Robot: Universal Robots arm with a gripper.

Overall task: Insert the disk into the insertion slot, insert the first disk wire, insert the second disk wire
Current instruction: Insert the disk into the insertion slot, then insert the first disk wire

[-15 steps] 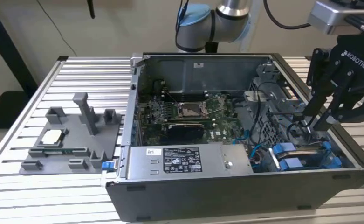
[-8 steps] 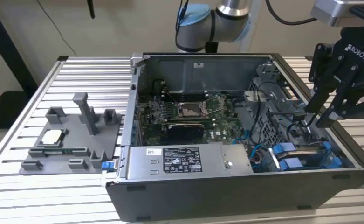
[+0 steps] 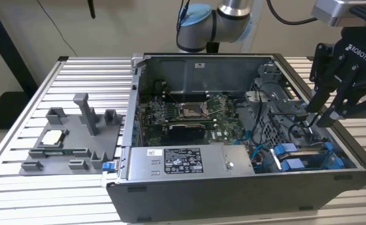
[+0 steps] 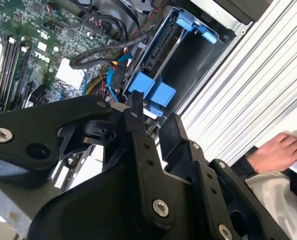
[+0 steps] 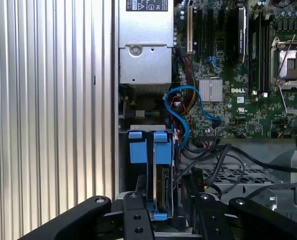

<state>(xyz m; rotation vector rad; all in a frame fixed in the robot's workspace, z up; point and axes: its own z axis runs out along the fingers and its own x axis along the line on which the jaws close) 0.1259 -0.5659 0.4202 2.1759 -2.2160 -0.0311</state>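
While hand (image 3: 320, 115) hangs over open case (image 3: 233, 197), slatted metal table (image 3: 89, 75), beige wall (image 3: 126, 23)

A table of ribbed aluminium slats (image 3: 20, 187) spreads beneath the gripper (image 3: 318, 115), catching bright, even light. Behind the gripper rises a plain beige wall (image 3: 120, 28). Far across the table from it, a black post (image 3: 8, 47) stands against that wall.

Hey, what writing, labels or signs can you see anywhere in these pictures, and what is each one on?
On the gripper: white maker's lettering on its black body, a brand mark, so not quoted.
On the power supply: one white and one black label, print too small to read.
On the motherboard: tiny white markings, too small to read.
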